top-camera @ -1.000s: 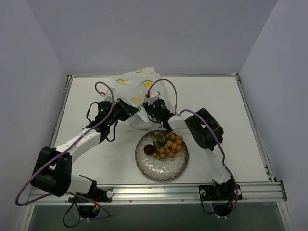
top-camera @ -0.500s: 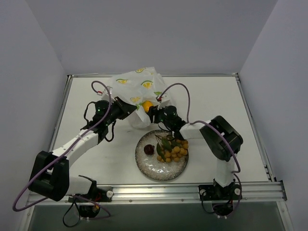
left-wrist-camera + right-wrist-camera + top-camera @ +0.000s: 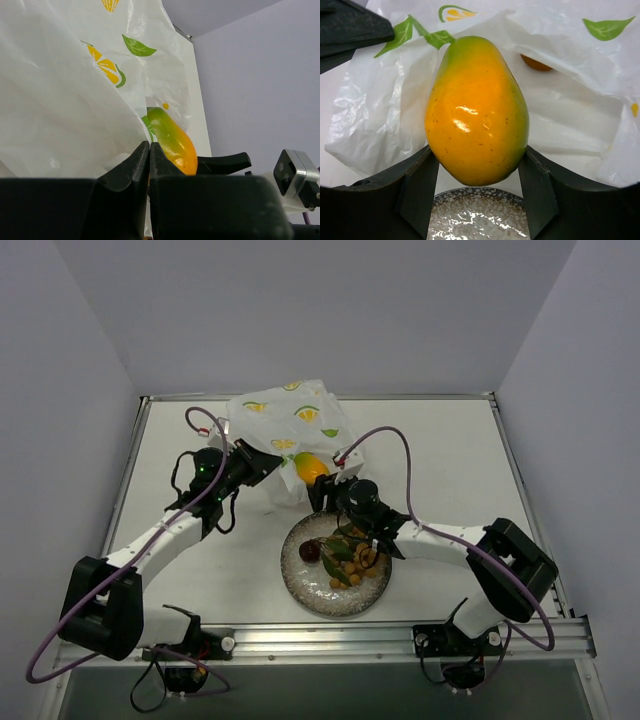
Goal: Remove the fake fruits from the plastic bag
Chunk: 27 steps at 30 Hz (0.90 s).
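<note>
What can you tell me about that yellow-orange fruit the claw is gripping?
It is a fake mango, glossy like moulded plastic, yellow-orange with fine dark speckles and a green tip. The right gripper is shut on its rounded wide end, one finger on each side, the green tip pointing away toward the plastic bag. It hangs just outside the bag's mouth, near the far rim of the speckled plate. Only the fingers plainly touch it.

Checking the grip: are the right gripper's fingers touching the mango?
Touching. In the right wrist view, both fingers of the right gripper press against the mango, no gap.
</note>
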Each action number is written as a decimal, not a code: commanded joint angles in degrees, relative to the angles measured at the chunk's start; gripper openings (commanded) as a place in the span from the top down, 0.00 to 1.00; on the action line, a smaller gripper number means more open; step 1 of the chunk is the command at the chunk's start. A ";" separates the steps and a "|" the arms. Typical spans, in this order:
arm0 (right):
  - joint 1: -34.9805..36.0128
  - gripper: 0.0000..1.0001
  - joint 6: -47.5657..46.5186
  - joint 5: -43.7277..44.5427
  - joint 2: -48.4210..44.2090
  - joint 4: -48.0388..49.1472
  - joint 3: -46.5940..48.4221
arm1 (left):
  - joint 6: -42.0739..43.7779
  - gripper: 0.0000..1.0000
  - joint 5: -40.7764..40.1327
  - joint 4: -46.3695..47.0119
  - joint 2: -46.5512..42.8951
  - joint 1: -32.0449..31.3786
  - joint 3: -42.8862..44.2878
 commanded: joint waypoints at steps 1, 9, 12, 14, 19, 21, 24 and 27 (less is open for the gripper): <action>-0.12 0.78 -1.60 5.59 -3.30 -4.37 4.03 | -1.72 0.98 2.01 4.51 -0.26 0.68 0.76; 3.04 0.78 1.64 9.28 -15.22 -19.04 2.03 | -2.07 0.98 3.15 4.77 -1.31 1.74 0.76; 8.30 0.78 3.92 10.95 -22.51 -27.38 -1.76 | -2.86 0.98 4.47 6.09 -1.05 2.35 1.11; 11.55 0.78 6.03 11.39 -25.87 -33.01 -3.95 | -3.04 0.98 4.82 6.36 -0.96 2.53 1.81; 27.36 0.77 14.28 14.62 -30.99 -40.92 -5.98 | -2.61 0.98 5.18 6.10 -0.96 2.53 2.43; 32.73 0.77 16.93 18.23 -30.29 -42.42 -5.90 | -2.08 0.98 4.91 5.40 -1.40 2.62 2.08; 40.47 0.77 21.41 24.04 -26.96 -43.13 -6.51 | -1.72 0.98 4.91 4.78 -1.84 2.62 1.29; 43.91 0.77 25.11 29.49 -21.60 -43.13 -6.77 | -2.51 0.98 5.70 5.13 -2.10 2.62 0.85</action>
